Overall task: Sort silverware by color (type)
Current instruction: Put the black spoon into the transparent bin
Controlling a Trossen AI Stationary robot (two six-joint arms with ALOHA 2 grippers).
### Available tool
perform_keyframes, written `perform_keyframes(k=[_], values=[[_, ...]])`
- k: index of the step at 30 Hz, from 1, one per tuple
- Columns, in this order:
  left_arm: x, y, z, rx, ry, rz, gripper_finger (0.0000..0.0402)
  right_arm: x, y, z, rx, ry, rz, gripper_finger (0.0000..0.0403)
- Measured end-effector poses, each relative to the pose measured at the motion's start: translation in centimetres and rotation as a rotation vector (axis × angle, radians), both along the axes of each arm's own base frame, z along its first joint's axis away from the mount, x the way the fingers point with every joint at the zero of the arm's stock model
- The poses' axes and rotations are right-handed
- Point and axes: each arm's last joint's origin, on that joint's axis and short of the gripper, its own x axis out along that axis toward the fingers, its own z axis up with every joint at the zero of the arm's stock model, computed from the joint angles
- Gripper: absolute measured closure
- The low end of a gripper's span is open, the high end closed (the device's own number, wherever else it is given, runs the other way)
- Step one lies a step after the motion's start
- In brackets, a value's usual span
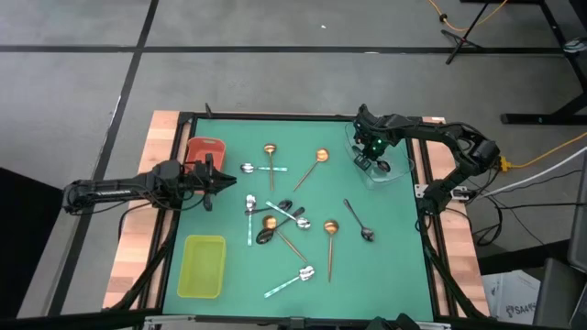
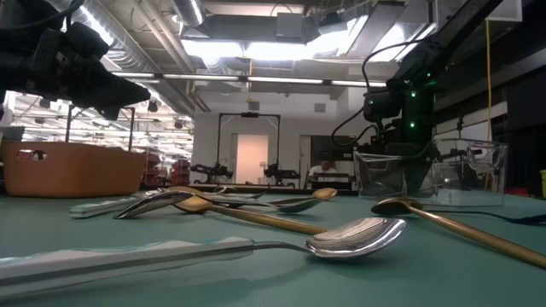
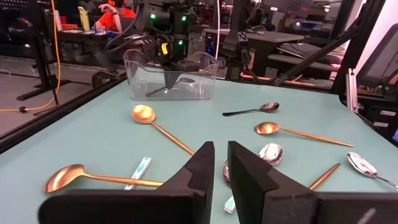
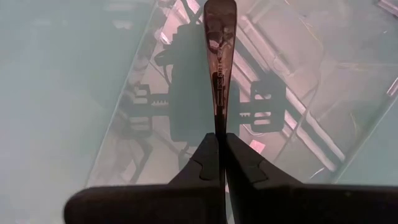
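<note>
My right gripper (image 1: 371, 159) points down into the clear tray (image 1: 398, 170) at the far right and is shut on a dark spoon (image 4: 219, 68). Near the table's left edge my left gripper (image 1: 214, 180) is level beside the red tray (image 1: 205, 148), its fingers (image 3: 202, 165) together with nothing between them. Loose silverware lies flat across the middle of the green mat: copper spoons (image 1: 320, 159), mint-handled spoons (image 1: 292, 280) and dark spoons (image 1: 358, 221). My right gripper pinches the dark spoon's thin shaft (image 4: 219, 127) between its two fingers from above, pointing down. The spoon lies across the fingers and sticks out to both sides of them inside the clear tray, its wider end (image 4: 221, 15) slightly higher. Whether the other end touches the tray's floor I cannot tell.
A yellow-green tray (image 1: 203, 266) lies at the near left of the mat. Wooden strips (image 1: 138, 247) border the mat on both sides. Several spoons cross in a cluster (image 1: 271, 220) at the centre. Cables and stands fill the floor beyond the right edge.
</note>
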Motion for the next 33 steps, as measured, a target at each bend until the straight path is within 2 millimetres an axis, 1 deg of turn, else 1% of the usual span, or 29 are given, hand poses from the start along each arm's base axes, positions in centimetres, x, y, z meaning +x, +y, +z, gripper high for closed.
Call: perform_keyframes(k=[10, 12, 18, 22, 33], values=[[0.00, 0.00, 0.00, 0.000, 0.000, 0.000, 0.0363, 0.00, 0.00, -0.01, -0.001, 0.001, -0.003, 0.0402], [0.00, 0.00, 0.00, 0.000, 0.000, 0.000, 0.0363, 0.00, 0.00, -0.01, 0.000, 0.001, -0.003, 0.0395], [0.00, 0.00, 0.00, 0.000, 0.000, 0.000, 0.0363, -0.03, 0.01, -0.01, 0.001, 0.004, -0.004, 0.0357], [0.00, 0.00, 0.00, 0.000, 0.000, 0.000, 0.0363, -0.03, 0.02, -0.01, 0.001, 0.004, -0.004, 0.0338], [0.00, 0.00, 0.00, 0.000, 0.000, 0.000, 0.0363, -0.03, 0.01, -0.02, 0.001, 0.004, -0.004, 0.0331]])
